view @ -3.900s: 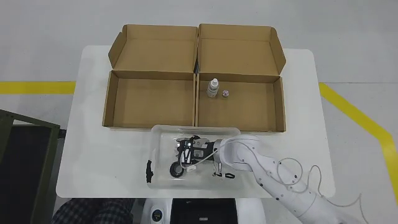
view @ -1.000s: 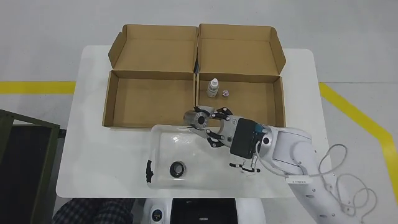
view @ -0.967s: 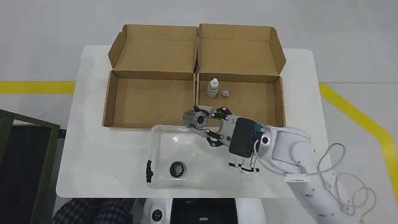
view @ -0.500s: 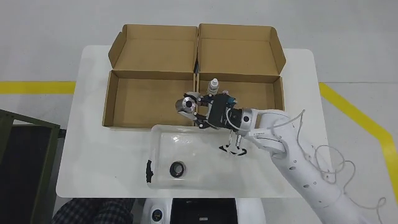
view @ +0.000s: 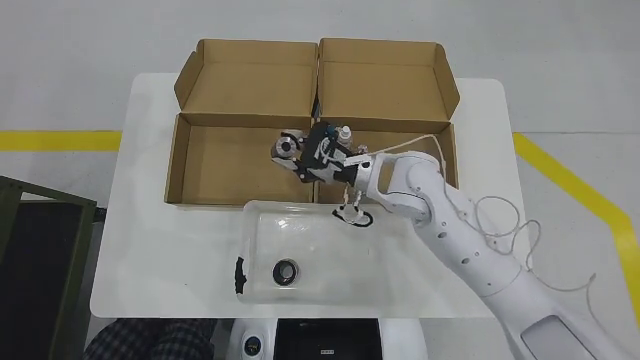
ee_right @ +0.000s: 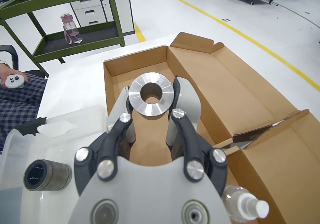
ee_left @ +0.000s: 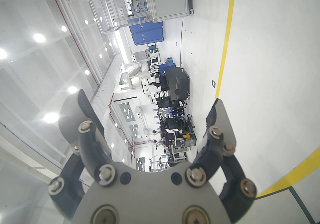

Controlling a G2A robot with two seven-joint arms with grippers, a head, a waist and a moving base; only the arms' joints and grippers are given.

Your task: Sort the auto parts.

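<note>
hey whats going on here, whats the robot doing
The right pincer is shut on a metal ring, held over the left cardboard box. A dark cylindrical part lies in the clear bin, and a small bottle stands in the right box.

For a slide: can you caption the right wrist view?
Right gripper holds a metal ring above the empty box.
</note>
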